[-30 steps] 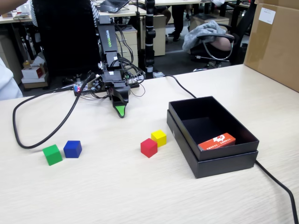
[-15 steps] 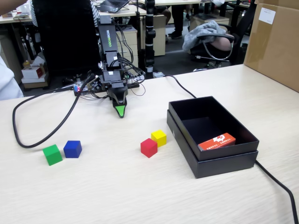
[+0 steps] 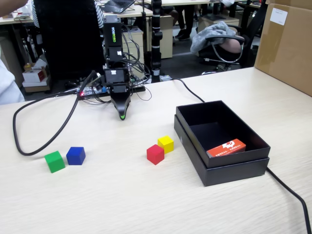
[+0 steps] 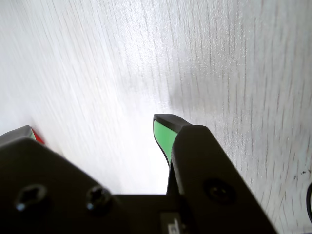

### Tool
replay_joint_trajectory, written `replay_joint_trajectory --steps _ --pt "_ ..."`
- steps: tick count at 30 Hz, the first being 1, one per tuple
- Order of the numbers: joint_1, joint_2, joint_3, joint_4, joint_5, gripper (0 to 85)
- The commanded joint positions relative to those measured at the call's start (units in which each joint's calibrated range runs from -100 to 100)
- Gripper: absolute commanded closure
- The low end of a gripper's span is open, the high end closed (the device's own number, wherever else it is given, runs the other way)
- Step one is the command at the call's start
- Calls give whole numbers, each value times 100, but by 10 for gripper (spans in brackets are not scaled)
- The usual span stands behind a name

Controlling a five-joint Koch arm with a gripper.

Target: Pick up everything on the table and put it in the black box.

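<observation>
A small black robot arm stands at the far side of the table (image 3: 97,200), its gripper (image 3: 121,116) pointing straight down just above the pale wood, with only one green-lined tip visible in the fixed view, so that view alone does not tell how the jaws stand. The wrist view settles it: the gripper (image 4: 92,126) is spread apart, one green-lined finger (image 4: 165,135) at centre and the other at the left edge, with bare, blurred wood grain between them and nothing held. A sliver of red shows beside the left finger in the wrist view, too small to identify. The fixed view shows what the wrist view cannot: four cubes resting on the table, all well apart from the gripper. The green cube (image 3: 54,161) and the blue cube (image 3: 76,155) sit just beside each other at the left. The red cube (image 3: 155,154) and the yellow cube (image 3: 165,144) sit close together near the middle, whether touching cannot be told, just left of the black box (image 3: 234,168). The box sits open at the right, seated in its wider lid, and holds a flat orange-red packet (image 3: 226,147) with white marks, leaning against its near wall. A black cable (image 3: 44,141) loops across the table at the left. A brown carton (image 3: 287,44) is cut off at the upper right edge.
</observation>
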Motion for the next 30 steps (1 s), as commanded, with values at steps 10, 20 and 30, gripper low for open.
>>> replay_joint_trajectory --steps 10,20,30 --pt "-899 3226 4195 -2265 -513 378" --pt "-1675 6243 6698 -2256 -1436 375" --pt "-1807 8814 8810 -2256 -1631 376"
